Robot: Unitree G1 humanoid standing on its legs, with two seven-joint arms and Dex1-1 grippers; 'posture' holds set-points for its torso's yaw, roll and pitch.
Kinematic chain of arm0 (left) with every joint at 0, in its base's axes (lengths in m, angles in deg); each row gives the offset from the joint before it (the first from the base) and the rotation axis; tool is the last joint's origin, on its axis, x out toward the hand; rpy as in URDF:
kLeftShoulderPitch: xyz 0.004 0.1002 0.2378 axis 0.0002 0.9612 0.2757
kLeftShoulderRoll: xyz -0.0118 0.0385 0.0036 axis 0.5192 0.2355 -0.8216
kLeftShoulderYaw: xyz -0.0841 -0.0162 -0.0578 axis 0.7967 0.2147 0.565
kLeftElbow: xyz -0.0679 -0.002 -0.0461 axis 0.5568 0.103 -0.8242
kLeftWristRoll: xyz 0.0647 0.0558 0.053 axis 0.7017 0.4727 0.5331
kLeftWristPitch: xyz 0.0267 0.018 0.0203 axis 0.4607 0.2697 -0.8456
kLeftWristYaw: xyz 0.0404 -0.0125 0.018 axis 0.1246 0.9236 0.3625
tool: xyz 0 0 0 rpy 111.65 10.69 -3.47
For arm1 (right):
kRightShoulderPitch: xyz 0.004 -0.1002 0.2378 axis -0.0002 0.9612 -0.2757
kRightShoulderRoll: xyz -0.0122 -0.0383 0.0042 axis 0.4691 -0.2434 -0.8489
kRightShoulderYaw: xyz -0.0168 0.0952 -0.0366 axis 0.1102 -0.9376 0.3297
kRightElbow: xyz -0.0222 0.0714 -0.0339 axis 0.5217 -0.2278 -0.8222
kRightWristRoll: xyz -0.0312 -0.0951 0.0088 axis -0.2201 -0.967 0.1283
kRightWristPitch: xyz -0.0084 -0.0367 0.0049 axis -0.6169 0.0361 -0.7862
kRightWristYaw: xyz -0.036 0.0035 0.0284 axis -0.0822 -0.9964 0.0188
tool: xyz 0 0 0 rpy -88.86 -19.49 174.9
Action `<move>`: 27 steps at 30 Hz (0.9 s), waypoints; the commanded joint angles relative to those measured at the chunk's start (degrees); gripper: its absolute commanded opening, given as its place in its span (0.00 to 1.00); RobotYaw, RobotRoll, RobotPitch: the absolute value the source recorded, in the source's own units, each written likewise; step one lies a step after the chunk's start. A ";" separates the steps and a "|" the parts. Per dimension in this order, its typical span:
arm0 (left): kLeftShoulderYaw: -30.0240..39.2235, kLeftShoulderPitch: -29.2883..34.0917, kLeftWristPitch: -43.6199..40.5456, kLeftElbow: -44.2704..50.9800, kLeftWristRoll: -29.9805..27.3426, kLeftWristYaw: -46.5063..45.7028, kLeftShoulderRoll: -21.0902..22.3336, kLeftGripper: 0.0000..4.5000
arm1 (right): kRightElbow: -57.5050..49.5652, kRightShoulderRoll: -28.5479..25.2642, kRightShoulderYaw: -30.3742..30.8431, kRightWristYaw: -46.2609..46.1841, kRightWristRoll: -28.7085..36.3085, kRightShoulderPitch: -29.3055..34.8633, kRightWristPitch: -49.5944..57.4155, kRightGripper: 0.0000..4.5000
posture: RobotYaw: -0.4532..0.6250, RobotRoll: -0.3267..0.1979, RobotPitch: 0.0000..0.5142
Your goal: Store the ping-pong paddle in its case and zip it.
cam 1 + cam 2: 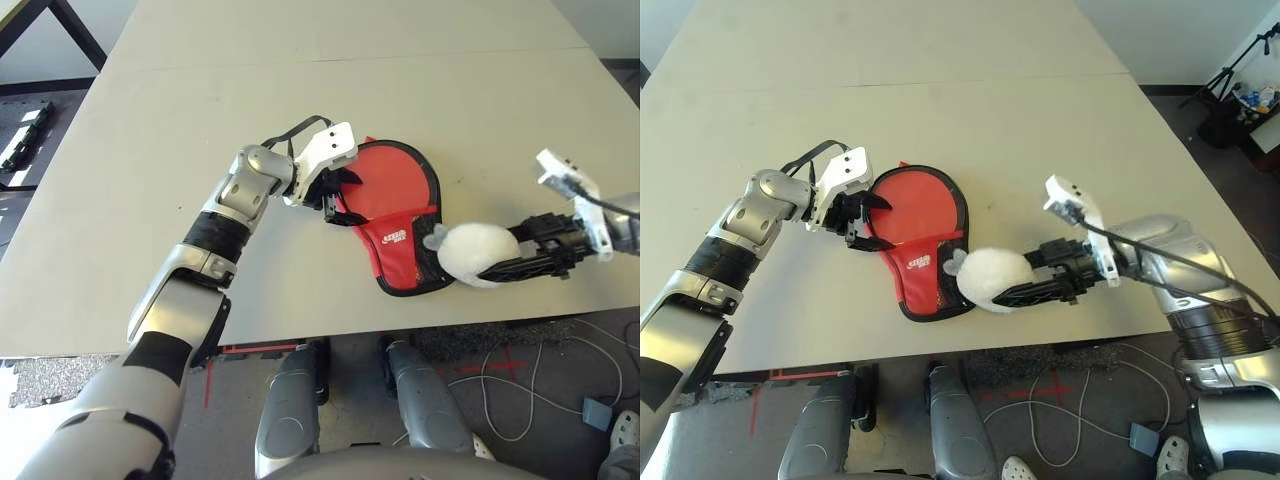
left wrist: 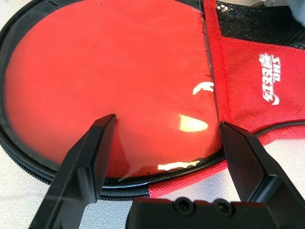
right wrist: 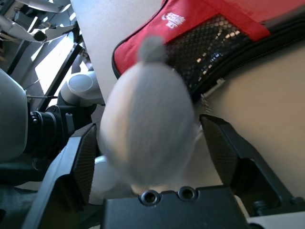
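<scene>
So the ping-pong paddle (image 2: 105,86) is seen lying inside the case (image 1: 400,245), its round red rubber face showing through the clear plastic window of the round end, with the black zipper edge running round it. The handle can't be made out, it's covered by the red handle part of the case where the small white logo (image 2: 270,78) and the black mesh pocket (image 3: 214,45) are found. The case is laid flat near the front edge of the pale tabletop (image 1: 330,110), round end pointing away from the robot. The left end effector (image 1: 335,200) is parked at the left rim of the case, fingers (image 2: 88,157) spread wide just above the rubber face, nothing gripped. Over on the right, the white fluffy ball (image 1: 480,255) is found right beside the handle end of the case, sitting between the fingers of the right end effector (image 3: 147,157); those fingers are spread apart either side of the ball, and whether they're touching it can't be told.
</scene>
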 commanded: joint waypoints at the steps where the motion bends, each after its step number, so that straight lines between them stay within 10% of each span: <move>1: -3.06 3.30 -1.67 -2.13 2.61 0.36 0.33 1.00 | 1.01 -3.12 1.36 0.65 2.82 0.80 -1.46 0.99 | 0.31 0.62 0.55; 11: 1.53 3.09 -5.17 2.56 -1.42 0.62 0.95 1.00 | 12.23 3.63 -3.28 -4.07 0.86 -5.73 -3.03 0.99 | 0.32 0.62 0.55; 27: 21.33 5.48 -20.35 20.29 -17.23 -9.78 4.79 1.00 | 31.40 21.92 -22.39 -37.79 -3.59 -13.54 -19.65 0.99 | 0.34 0.62 0.57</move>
